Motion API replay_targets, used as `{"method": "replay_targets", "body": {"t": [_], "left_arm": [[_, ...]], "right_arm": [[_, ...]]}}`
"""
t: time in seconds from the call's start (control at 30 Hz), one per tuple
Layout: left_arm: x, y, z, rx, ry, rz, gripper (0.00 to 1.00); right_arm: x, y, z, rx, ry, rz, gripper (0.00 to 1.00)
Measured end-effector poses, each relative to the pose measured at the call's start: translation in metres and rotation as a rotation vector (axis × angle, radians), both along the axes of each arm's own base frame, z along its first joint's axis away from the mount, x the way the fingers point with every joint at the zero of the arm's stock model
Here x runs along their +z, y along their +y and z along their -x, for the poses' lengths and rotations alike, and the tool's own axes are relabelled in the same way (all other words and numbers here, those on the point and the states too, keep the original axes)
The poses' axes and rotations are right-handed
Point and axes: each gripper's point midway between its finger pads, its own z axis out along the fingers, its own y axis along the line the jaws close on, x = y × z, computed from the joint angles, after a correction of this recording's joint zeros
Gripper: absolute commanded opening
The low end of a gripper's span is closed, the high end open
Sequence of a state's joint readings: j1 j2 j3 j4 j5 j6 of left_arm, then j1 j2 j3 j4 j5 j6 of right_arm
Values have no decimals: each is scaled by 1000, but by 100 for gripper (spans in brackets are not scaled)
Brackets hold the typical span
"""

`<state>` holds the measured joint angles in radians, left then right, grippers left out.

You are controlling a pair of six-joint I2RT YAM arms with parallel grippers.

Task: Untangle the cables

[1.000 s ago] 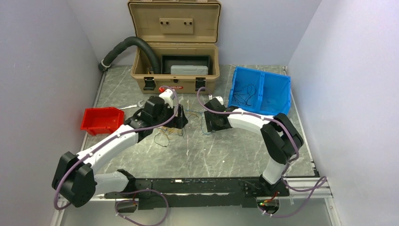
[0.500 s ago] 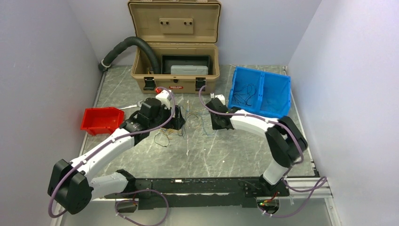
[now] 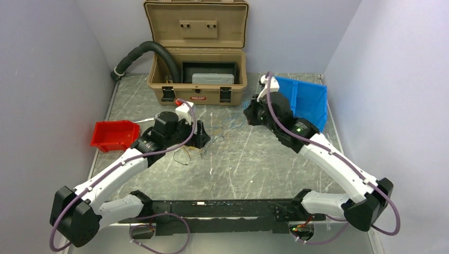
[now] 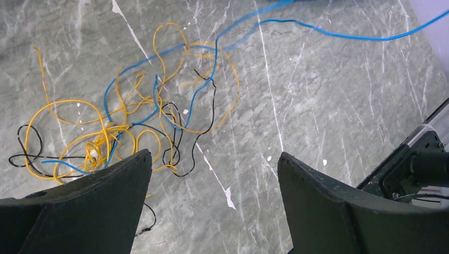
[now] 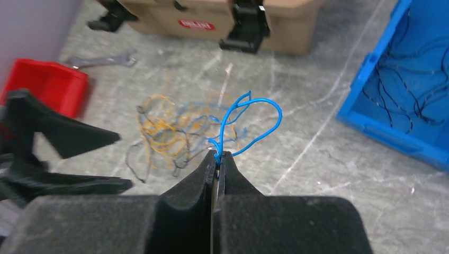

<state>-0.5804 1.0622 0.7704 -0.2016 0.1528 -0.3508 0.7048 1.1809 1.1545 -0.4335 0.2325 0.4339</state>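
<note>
The cables (image 4: 132, 119) lie in a loose tangle of thin yellow, blue and black wires on the marble table (image 3: 249, 169), in front of my left gripper (image 4: 214, 155). That gripper is open and empty, well above the table, close to the tangle (image 3: 186, 153). My right gripper (image 5: 218, 153) is shut on one blue cable (image 5: 263, 99), raised above the table near the blue bin (image 3: 307, 103). The blue cable loops above the fingertips. A long blue strand (image 4: 339, 36) stretches from the tangle toward the right arm.
The blue bin (image 5: 365, 129) holds several thin black wires. A red bin (image 3: 114, 135) sits at the left, with a wrench (image 3: 148, 119) behind it. An open tan toolbox (image 3: 198, 92) and a black ribbed hose (image 3: 148, 48) stand at the back.
My right gripper has shut on the blue cable, then risen almost straight up, pulling the strand out. The left arm shifted slightly left and stays open.
</note>
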Motion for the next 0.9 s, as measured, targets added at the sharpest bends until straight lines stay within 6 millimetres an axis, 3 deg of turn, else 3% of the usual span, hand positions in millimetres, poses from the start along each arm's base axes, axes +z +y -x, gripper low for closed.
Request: {"method": "replay_targets", "body": {"t": [0.2,0.23,0.4,0.5,0.67,0.9], "left_arm": [[3,-2,0,-26,-19,-3,91],[4,-3,0,-30,-23,0,91],[25,-11,-4,-54,-74,43,91],[37,-17,-8,-67,-111,77,90],[58,-26,-12,-80,-199,146,89],[104,-43,-5,-158,-391,263,88]], "right_arm": [[77,5,11,79,-107,-85,0],[97,6,14,97,-139,-107,0],[179,4,26,150,-281,-189,0],[217,2,33,168,-357,-226,0],[257,-1,39,188,-433,-260,0],[266,1,43,207,-449,-274,0]]}}
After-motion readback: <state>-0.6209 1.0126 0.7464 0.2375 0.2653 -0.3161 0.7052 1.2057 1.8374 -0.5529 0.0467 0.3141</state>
